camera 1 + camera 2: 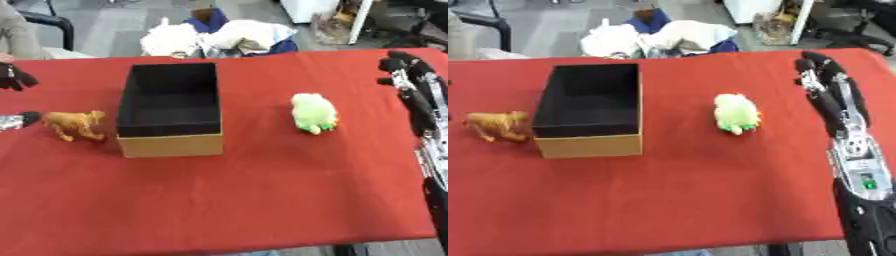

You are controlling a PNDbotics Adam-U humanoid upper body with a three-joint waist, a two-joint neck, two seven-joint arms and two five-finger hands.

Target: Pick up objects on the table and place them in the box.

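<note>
An open cardboard box [171, 107] with a black inside stands left of the table's middle, and nothing shows in it. A small orange toy animal [75, 124] stands on the red cloth just left of the box. A green and white plush toy [313, 113] lies to the right of the box. My left hand [14, 78] shows at the left edge, open, with dark fingers above and a thumb tip lower down just left of the orange toy, not touching it. Along the right edge my right hand [826, 75] stretches out, open, right of the plush toy.
The red table cloth [262, 200] runs to the front edge, with bare room in front of the box. Behind the far edge lie white cloths and a blue bag [219, 37]. A chair [48, 22] stands at the far left.
</note>
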